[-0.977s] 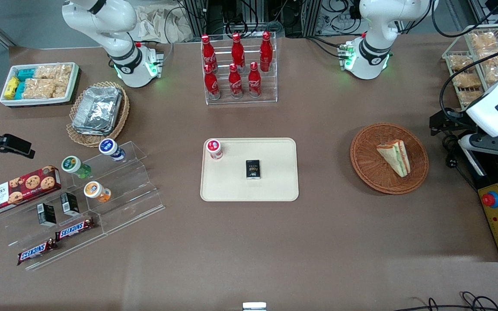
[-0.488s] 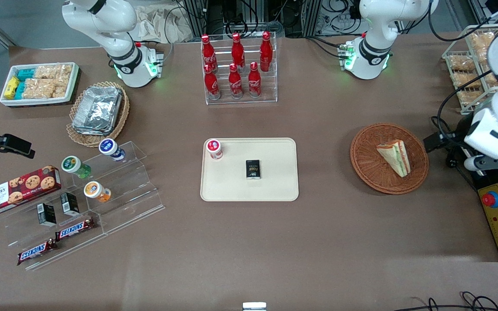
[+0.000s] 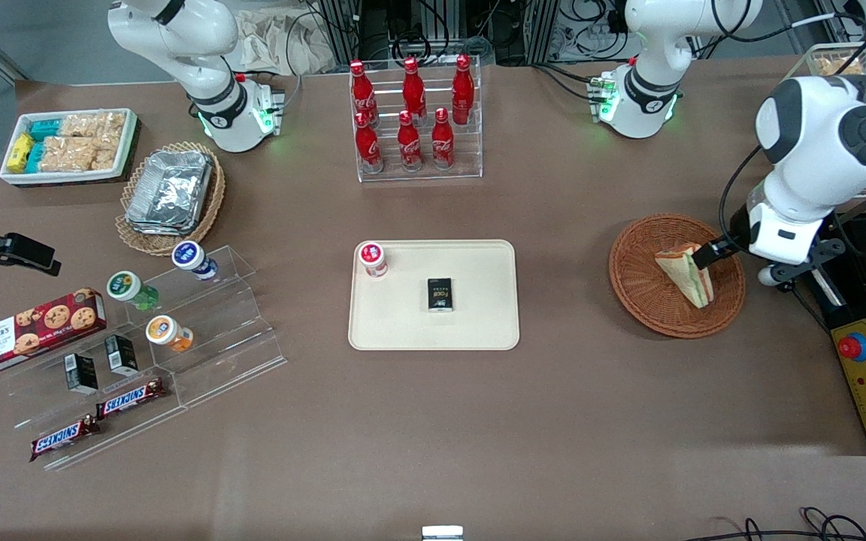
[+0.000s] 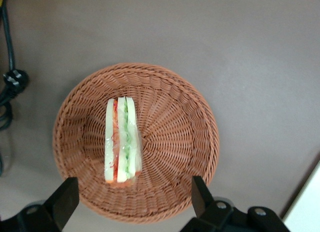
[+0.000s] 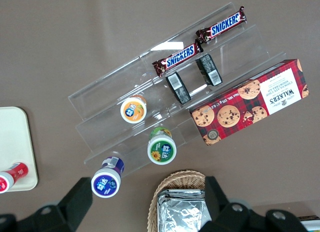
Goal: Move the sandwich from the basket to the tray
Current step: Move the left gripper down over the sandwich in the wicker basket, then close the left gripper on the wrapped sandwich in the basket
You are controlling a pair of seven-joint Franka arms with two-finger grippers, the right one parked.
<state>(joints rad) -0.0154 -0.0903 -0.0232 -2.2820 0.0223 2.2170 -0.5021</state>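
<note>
The left arm has swung in from the table edge since 0.5 s ago: then its gripper was off to the side of the basket (image 3: 676,275), clear of the rim; now the gripper (image 3: 706,255) hangs over the basket, w/ 1 dark finger (image 3: 707,254) showing above the sandwich (image 3: 685,275) in the front view. The arm's big white joint has also come inward over the table.

In the wrist view the 2 fingers (image 4: 62,203) are spread wide, nothing between them, holding nothing. The sandwich (image 4: 122,141) lies between the fingers' lines but below them, not touched; the basket (image 4: 170,142) floor shows round it on all sides. Its layered edge, green & red-orange, faces up toward the camera.

Sandwich & basket haven't shifted vs. the earlier pics. The tray (image 3: 478,315) sits well apart from the fingers, toward the parked arm's end, same spot as before, w/ 1 red-capped bottle (image 3: 373,259) & 1 small black box (image 3: 440,294) on it, both unmoved.
</note>
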